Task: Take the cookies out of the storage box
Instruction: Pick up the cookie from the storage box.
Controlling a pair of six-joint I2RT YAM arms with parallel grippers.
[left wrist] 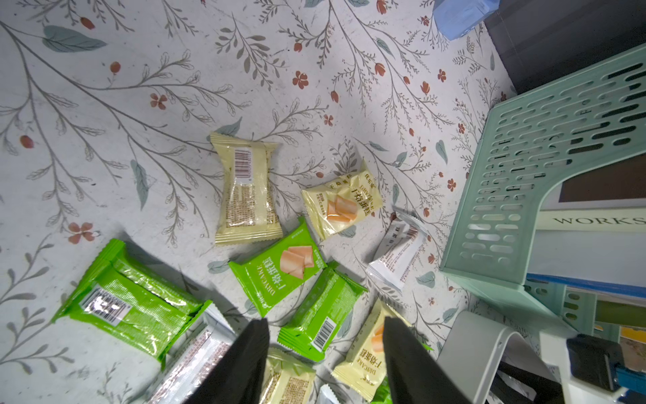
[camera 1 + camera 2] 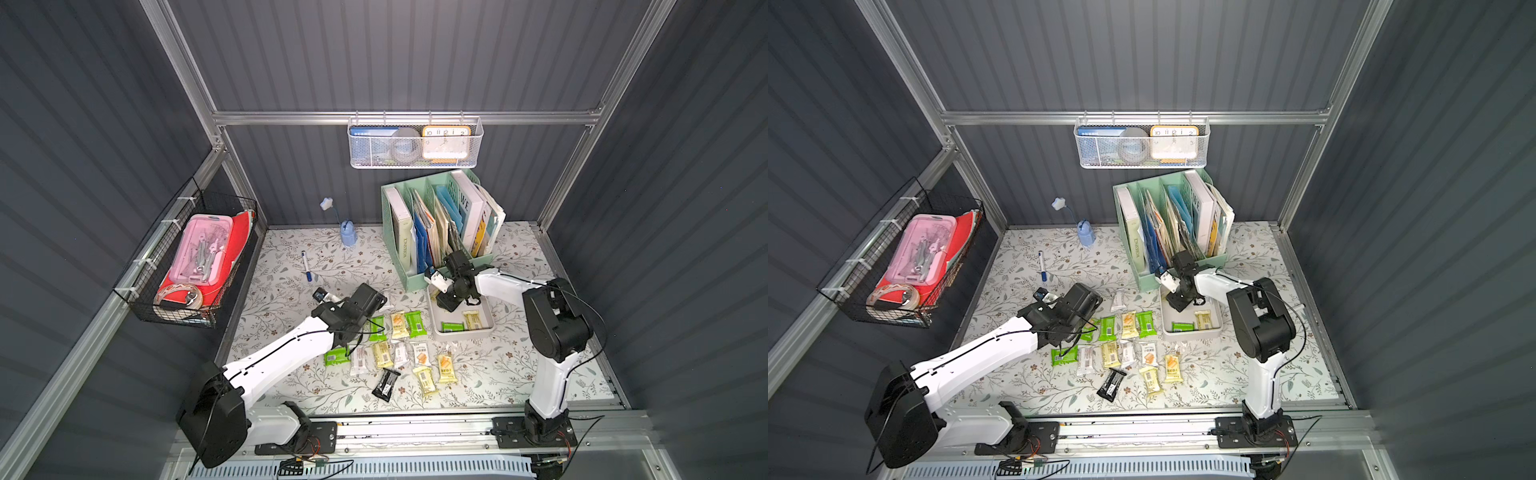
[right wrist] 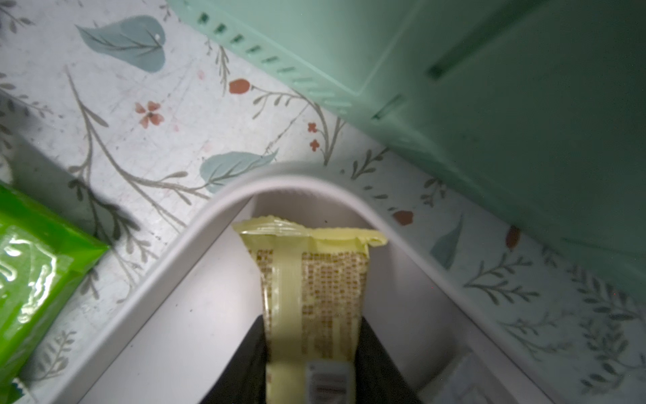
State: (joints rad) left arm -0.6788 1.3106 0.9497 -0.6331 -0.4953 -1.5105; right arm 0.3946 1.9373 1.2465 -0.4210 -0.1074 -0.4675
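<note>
The storage box (image 2: 465, 332) (image 2: 1192, 332) is a shallow light-grey tray in front of the file organiser. A green cookie packet (image 2: 452, 327) and a pale yellow one (image 2: 471, 320) lie in its near part. My right gripper (image 3: 311, 321) reaches down into its far corner (image 3: 297, 175), with both fingers pressed on the sides of a pale yellow cookie packet (image 3: 314, 273). Several cookies (image 2: 399, 353) lie spread on the table left of the box, among them a black one (image 2: 385, 384). My left gripper (image 1: 325, 323) hangs open just above these packets, holding nothing.
The mint-green file organiser (image 2: 436, 232) stands right behind the box and close to my right wrist. A blue pen (image 2: 306, 266) and a small blue holder (image 2: 348, 237) sit at the back left. A black wire basket (image 2: 191, 257) and a white mesh basket (image 2: 415, 143) hang on the walls.
</note>
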